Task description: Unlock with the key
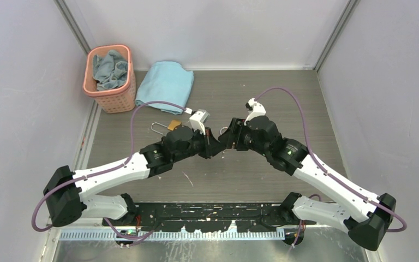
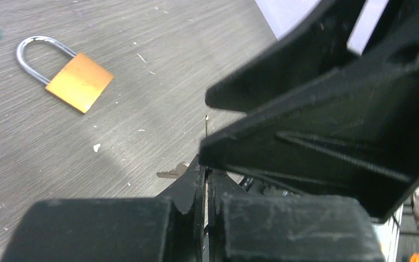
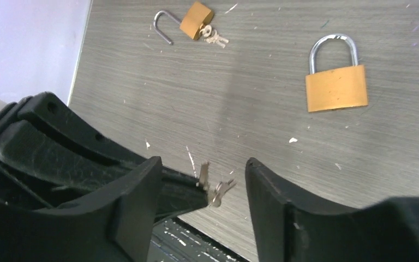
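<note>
My left gripper (image 2: 205, 170) is shut on a small silver key (image 2: 170, 172), whose blade sticks out past the fingertips. In the right wrist view the key (image 3: 220, 191) hangs at the left gripper's tip with a second key (image 3: 203, 174) beside it. Both sit between the spread fingers of my open right gripper (image 3: 203, 162), which touches neither. The two grippers meet tip to tip mid-table (image 1: 221, 143). A closed brass padlock (image 3: 336, 82) lies on the table beyond them and shows too in the left wrist view (image 2: 79, 82). Farther off lies another padlock (image 3: 195, 21) with its shackle swung open and keys beside it.
A pink basket (image 1: 114, 99) holding a crumpled cloth stands at the back left. A light blue towel (image 1: 166, 84) lies beside it. In the top view the open padlock (image 1: 173, 125) lies just behind the left arm. Grey walls close in the table's sides and back.
</note>
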Motion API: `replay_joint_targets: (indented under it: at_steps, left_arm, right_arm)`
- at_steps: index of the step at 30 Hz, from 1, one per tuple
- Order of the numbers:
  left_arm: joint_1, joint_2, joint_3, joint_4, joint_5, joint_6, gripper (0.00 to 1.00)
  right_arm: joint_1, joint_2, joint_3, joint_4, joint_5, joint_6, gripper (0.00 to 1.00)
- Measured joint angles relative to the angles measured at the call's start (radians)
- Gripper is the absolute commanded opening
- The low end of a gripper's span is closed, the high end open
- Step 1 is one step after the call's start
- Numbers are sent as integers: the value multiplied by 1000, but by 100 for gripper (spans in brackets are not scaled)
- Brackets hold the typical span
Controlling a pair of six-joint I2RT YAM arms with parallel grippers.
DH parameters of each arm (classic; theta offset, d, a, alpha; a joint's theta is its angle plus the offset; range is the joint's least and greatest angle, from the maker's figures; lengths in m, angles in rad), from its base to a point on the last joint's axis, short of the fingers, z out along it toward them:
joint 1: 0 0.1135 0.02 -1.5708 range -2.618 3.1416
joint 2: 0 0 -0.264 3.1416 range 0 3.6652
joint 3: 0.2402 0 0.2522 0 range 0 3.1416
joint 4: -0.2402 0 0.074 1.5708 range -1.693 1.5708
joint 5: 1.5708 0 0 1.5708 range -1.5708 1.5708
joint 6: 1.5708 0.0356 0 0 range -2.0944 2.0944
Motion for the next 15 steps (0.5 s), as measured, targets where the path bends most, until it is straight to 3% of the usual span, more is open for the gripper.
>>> replay_joint_targets:
  at_steps: [8, 15]
  left_arm:
    - [2, -68, 0, -5, 187, 99, 0]
    - [56, -168, 0, 4, 394, 118, 0]
  right_arm:
    - [0, -95, 20, -34, -12, -58, 59]
    - [0, -212, -16, 17, -232, -78, 54]
